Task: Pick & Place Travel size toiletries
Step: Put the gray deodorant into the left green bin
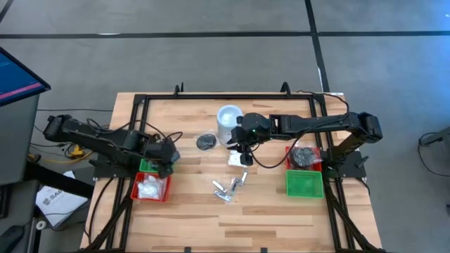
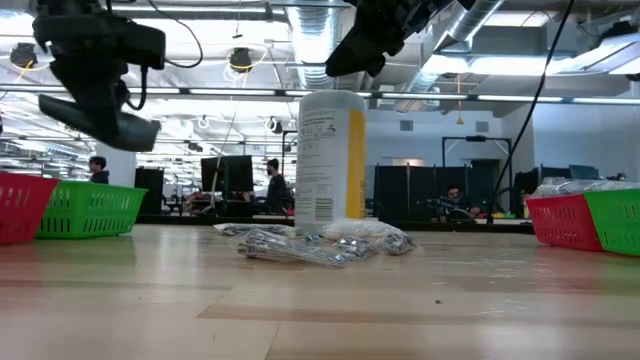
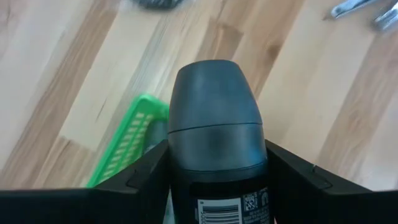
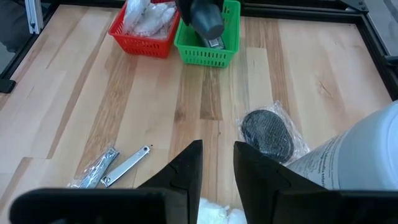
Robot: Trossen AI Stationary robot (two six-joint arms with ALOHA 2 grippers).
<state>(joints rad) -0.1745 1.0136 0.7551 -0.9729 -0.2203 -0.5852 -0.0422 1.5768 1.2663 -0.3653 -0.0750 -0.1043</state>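
One dark roll-on deodorant stick point(image 3: 216, 140) pinched between left gripper point(image 1: 166, 152) fingers, rounded grey cap forward, long axis in line with the fingers, barcode label near the grip; held above green basket point(image 3: 129, 147), beside red basket point(image 1: 152, 188) heaped with white packets point(image 1: 150, 187). Farther right on the bare wood: black round pad in clear wrap point(image 4: 267, 132) flat near tall white canister point(image 1: 229, 124); silvery nail clippers point(image 1: 223, 190) in clear sleeves, long axes slanted. Right gripper point(image 4: 217, 165) above a white packet point(image 4: 217, 213), fingers narrowly parted, packet just behind the tips, contact unclear. Far right: red basket of dark items point(image 1: 304, 157), second green basket point(image 1: 304, 184).
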